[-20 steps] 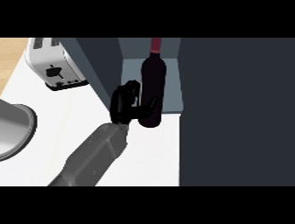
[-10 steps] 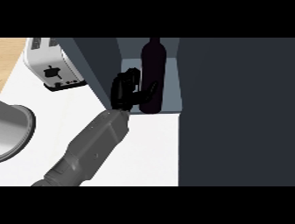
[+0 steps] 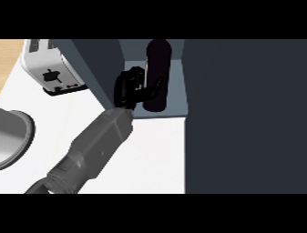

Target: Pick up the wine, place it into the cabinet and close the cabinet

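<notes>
While the left hand (image 3: 132,86) grips the wine (image 3: 157,75) inside the cabinet (image 3: 176,108), placement is underway; next, release and withdraw.

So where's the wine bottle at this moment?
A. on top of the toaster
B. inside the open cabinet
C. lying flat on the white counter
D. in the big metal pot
B: the wine bottle stands inside the cabinet, with the hand's fingers curled round it.
</notes>
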Action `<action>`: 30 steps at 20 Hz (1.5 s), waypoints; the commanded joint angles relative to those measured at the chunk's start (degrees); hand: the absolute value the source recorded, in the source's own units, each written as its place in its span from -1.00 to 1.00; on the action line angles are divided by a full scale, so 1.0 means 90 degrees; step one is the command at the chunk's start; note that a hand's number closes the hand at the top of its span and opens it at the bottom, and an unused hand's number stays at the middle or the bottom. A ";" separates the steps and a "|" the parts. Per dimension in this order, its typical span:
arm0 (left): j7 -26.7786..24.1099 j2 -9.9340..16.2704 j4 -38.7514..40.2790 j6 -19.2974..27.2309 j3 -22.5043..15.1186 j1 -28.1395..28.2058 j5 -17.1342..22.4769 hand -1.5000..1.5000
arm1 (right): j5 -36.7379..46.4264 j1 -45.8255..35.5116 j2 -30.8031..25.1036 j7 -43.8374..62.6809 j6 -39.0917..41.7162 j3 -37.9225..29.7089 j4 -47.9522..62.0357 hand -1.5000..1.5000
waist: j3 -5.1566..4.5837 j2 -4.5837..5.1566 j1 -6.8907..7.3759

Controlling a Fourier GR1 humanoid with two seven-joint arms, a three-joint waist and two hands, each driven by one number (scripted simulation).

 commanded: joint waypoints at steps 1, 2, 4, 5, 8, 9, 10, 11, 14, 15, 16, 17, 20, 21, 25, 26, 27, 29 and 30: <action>-0.0158 0.0000 0.0395 -0.0232 0.0028 0.0075 0.0033 1.00 | -0.0134 -0.0316 -0.0163 0.0328 -0.0183 -0.0163 -0.0081 -1.00 | -0.0003 0.0011 -0.0011; -0.0150 0.0000 0.0319 -0.0038 -0.0059 0.0053 0.0132 1.00 | -0.0122 0.0141 0.0054 0.0104 -0.0014 0.0089 -0.0233 -1.00 | -0.0002 0.0017 -0.0088; -0.0407 0.0000 0.0840 -0.0537 0.0195 -0.0025 -0.0018 1.00 | 0.0054 -0.0179 0.0044 0.0127 -0.0168 0.0067 -0.0051 -1.00 | -0.0004 0.0030 -0.0016; -0.0078 0.0000 0.0439 -0.0082 0.0119 -0.0191 0.0167 1.00 | 0.0121 0.0031 0.0011 -0.0188 0.0069 -0.0005 0.0123 -1.00 | -0.0001 0.0019 -0.0058; -0.0505 0.0000 0.0681 -0.0112 0.0289 -0.0125 0.0229 1.00 | -0.0242 -0.0048 -0.0141 -0.0131 0.0119 -0.0274 0.0124 -1.00 | -0.0002 0.0037 -0.0094; -0.0727 0.0000 0.0696 -0.0412 0.0407 0.0114 0.0217 1.00 | -0.0129 0.0065 -0.0075 -0.0053 0.0111 -0.0085 0.0058 -1.00 | -0.0002 0.0013 -0.0001; -0.0828 0.0000 0.0685 -0.0152 0.0467 -0.0030 0.0230 1.00 | -0.0186 -0.0075 -0.0104 0.0451 -0.0184 -0.0011 -0.0406 -1.00 | -0.0005 0.0001 0.0002; -0.1042 -0.0001 0.1096 -0.0430 0.0612 -0.0193 0.0175 1.00 | -0.0281 0.0048 -0.0197 -0.0064 0.0193 -0.0252 0.0080 -1.00 | -0.0003 0.0047 -0.0043; -0.1301 -0.0001 0.0911 -0.0234 0.0523 -0.0190 0.0120 -1.00 | 0.0112 -0.0366 -0.0045 0.0154 -0.0134 0.0102 0.0039 -1.00 | -0.0006 0.0026 0.0021; -0.1217 0.0260 0.0893 -0.0579 0.0554 0.0009 0.0027 -1.00 | -0.0119 -0.0003 -0.0090 -0.0034 0.0026 -0.0170 -0.0030 -1.00 | 0.0000 -0.0018 0.0115; -0.1366 0.0100 0.0908 -0.0580 0.0526 -0.0017 -0.0053 -1.00 | 0.0057 0.0327 0.0020 -0.0178 0.0105 -0.0049 -0.0143 -1.00 | 0.0001 -0.0018 0.0087; -0.1468 -0.0001 0.0761 -0.0364 0.0501 0.0054 -0.0019 -1.00 | -0.0051 0.0133 -0.0137 0.0122 0.0033 -0.0101 -0.0212 -1.00 | -0.0001 -0.0022 0.0086; -0.1602 -0.0001 0.0462 -0.0390 0.0436 0.0105 -0.0111 -1.00 | 0.0104 -0.0191 -0.0090 0.0054 -0.0064 -0.0044 0.0032 -1.00 | 0.0001 -0.0044 0.0196; -0.1756 0.0121 0.0576 -0.0687 0.0468 0.0246 -0.0162 -1.00 | 0.0025 0.0015 -0.0108 -0.0151 0.0052 -0.0220 0.0027 -1.00 | 0.0002 -0.0037 0.0179; -0.1538 0.0189 -0.0049 -0.0419 0.0337 0.0366 -0.0259 -1.00 | -0.0138 0.0184 -0.0160 0.0032 0.0072 -0.0218 -0.0303 -1.00 | 0.0006 -0.0104 0.0296; -0.1556 0.0193 -0.0092 -0.0296 0.0215 0.0481 -0.0375 -1.00 | 0.0034 0.0044 -0.0060 -0.0138 0.0020 -0.0178 -0.0041 -1.00 | 0.0007 -0.0100 0.0336; -0.1613 0.0070 -0.0176 -0.0106 0.0251 0.0596 -0.0357 -1.00 | 0.0030 0.0399 -0.0079 -0.0263 0.0196 -0.0220 -0.0129 -1.00 | 0.0008 -0.0102 0.0300; -0.1484 -0.0001 -0.0754 0.0249 0.0112 0.0729 -0.0407 -1.00 | 0.0032 0.0366 -0.0107 -0.0141 0.0143 -0.0218 -0.0174 -1.00 | 0.0011 -0.0140 0.0395; -0.1340 0.0107 -0.1000 0.0247 -0.0003 0.0866 -0.0512 -1.00 | 0.0330 0.0232 0.0017 -0.0169 0.0051 0.0020 -0.0124 -1.00 | 0.0009 -0.0132 0.0415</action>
